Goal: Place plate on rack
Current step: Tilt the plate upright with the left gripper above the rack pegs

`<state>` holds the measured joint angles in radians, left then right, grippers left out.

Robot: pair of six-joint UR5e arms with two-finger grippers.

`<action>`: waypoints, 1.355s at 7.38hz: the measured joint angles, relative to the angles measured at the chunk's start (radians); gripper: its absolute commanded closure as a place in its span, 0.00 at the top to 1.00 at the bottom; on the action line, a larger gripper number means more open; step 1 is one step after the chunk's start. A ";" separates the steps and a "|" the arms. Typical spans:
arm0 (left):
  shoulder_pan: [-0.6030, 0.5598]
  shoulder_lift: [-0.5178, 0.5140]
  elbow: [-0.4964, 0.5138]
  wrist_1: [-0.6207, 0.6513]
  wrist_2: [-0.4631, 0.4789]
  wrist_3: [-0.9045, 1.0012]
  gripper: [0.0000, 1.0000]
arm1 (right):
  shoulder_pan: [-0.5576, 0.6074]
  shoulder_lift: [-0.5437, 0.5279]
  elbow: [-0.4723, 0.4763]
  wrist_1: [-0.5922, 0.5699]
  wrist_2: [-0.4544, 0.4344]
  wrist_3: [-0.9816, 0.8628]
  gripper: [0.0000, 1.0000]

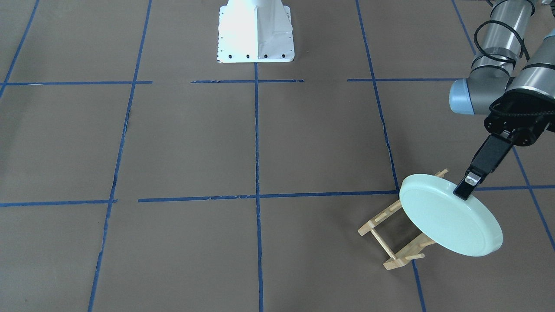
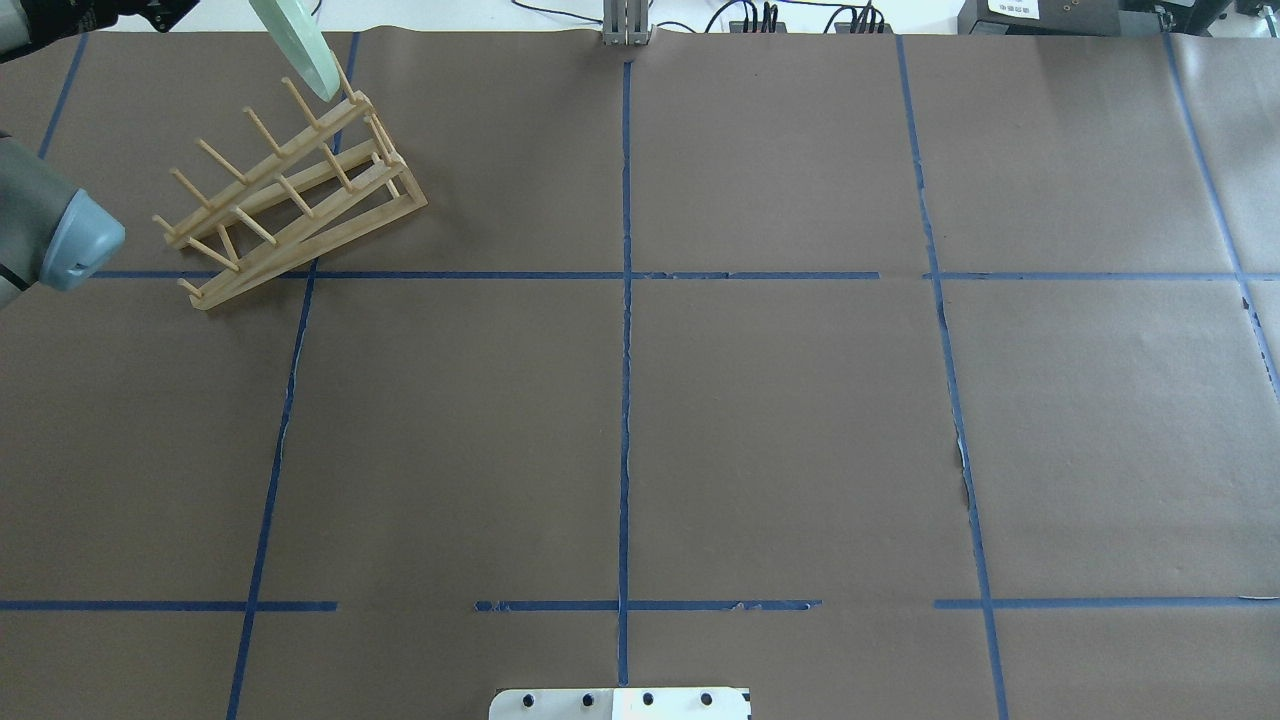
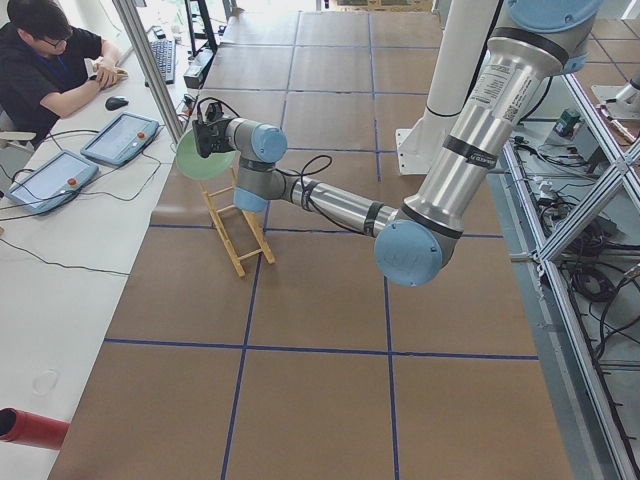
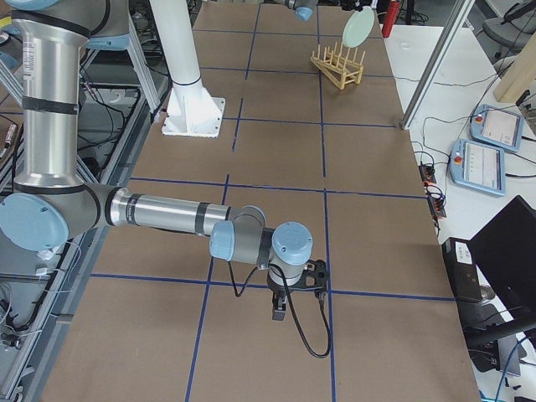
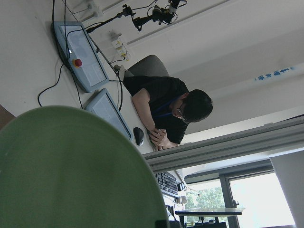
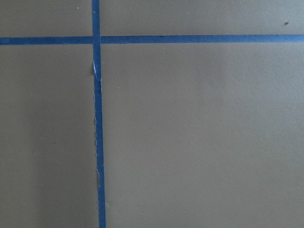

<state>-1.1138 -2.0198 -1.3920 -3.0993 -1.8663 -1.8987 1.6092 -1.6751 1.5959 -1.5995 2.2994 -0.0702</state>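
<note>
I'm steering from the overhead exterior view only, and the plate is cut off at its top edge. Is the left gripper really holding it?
Observer: Yes. The front-facing view shows the left gripper pinching the plate by its upper rim between its fingers.
Operator: Is it seated yet?
Observer: It seems not. From exterior right, the plate hangs tilted above one end of the rack; whether they touch I cannot tell.
Operator: And the right side?
Observer: The right gripper points down at bare brown paper, far from the rack.
</note>
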 measured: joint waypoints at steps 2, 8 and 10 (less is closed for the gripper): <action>0.003 -0.008 0.028 -0.001 0.000 0.002 0.00 | 0.000 0.000 0.000 0.000 0.000 0.000 1.00; 0.028 -0.037 0.079 -0.001 -0.001 0.004 0.00 | 0.000 0.000 0.001 0.001 0.000 0.001 1.00; 0.052 -0.034 0.081 -0.002 0.000 0.004 0.00 | 0.000 0.000 0.000 0.000 0.000 0.001 1.00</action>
<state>-1.0618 -2.0539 -1.3106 -3.1015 -1.8659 -1.8945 1.6092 -1.6751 1.5958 -1.5991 2.2994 -0.0690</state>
